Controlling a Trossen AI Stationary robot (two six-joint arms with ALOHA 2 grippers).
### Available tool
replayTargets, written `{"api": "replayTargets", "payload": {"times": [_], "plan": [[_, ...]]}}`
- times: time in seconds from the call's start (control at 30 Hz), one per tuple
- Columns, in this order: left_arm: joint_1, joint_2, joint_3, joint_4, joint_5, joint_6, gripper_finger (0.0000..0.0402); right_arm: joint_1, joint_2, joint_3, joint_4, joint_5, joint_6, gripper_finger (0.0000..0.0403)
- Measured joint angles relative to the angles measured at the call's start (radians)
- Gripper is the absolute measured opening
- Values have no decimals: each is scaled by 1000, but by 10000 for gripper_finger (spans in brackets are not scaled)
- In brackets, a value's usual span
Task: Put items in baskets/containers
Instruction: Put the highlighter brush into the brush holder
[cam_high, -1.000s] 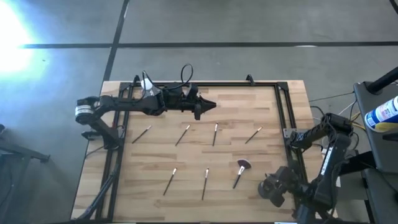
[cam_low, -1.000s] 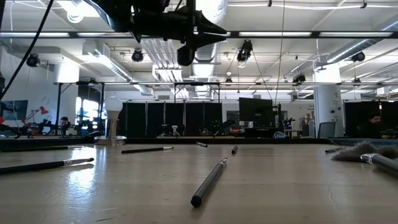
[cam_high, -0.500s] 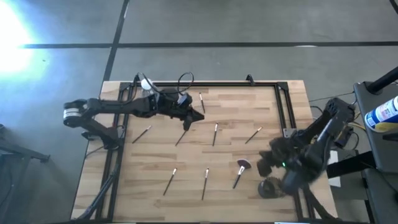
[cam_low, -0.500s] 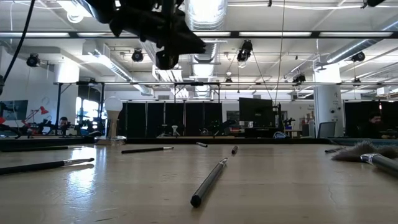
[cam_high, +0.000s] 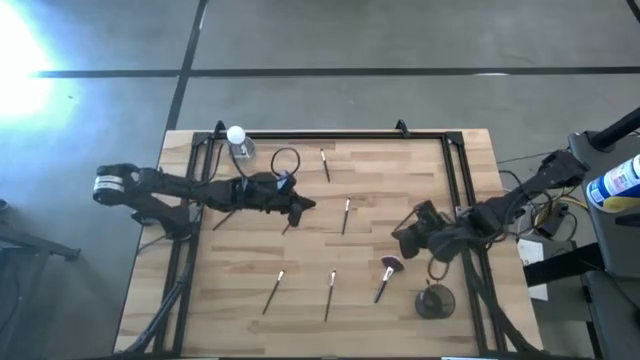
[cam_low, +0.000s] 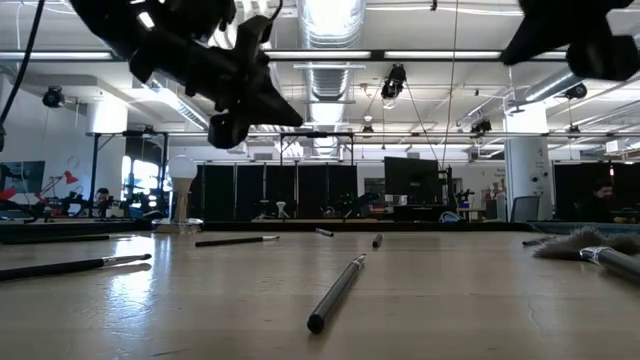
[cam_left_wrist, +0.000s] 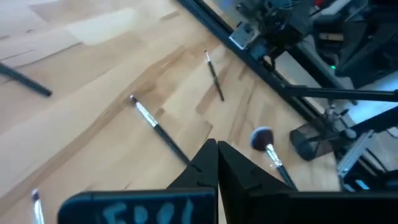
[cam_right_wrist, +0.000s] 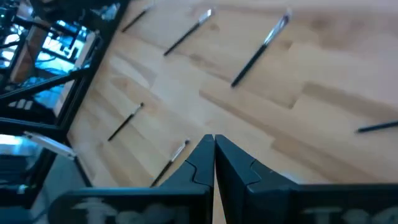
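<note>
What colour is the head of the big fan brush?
Dark purple-brown, on a dark handle: the fan brush shows best in the high view, lying beside the cup.

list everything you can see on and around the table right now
thin brushes: seven seen from above, dark handles with pale tips, scattered flat across the table
fan brush: one, dark handle, dark purple-brown head, right side of the table
cup: one, dark grey, front right corner
table: one, pale wood, black frame along its edges
bottle: one, blue and white, off the table at far right
left gripper: shut, empty, over the table's left middle
right gripper: shut, empty, near the fan brush
</note>
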Motion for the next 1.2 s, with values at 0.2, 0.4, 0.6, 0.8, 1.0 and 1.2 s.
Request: {"api": "replayTargets", "payload": {"times": [0.2, 0.4, 0.6, 0.8, 1.0, 1.2], "plan": [[-9, -37, -82, 0, -40, -2, 0, -39, 103, -31, 68, -86, 104, 14], [-7, -76, -154, 3, -23, -6, 0, -97, 196, -27, 4, -400, 59, 60], [-7, -114, -202, 4, 17, -16, 0, -201, 261, -32, 8, -699, -213, 126], [-8, -128, -208, 4, 18, -28, 0, -313, 334, -73, 5, -766, -416, 164], [-8, -130, -208, 3, 17, -48, 0, -361, 385, -102, 101, -828, -524, 165], [-8, -130, -208, 4, 7, -68, 0, -359, 451, -104, 113, -834, -558, 145]]}}
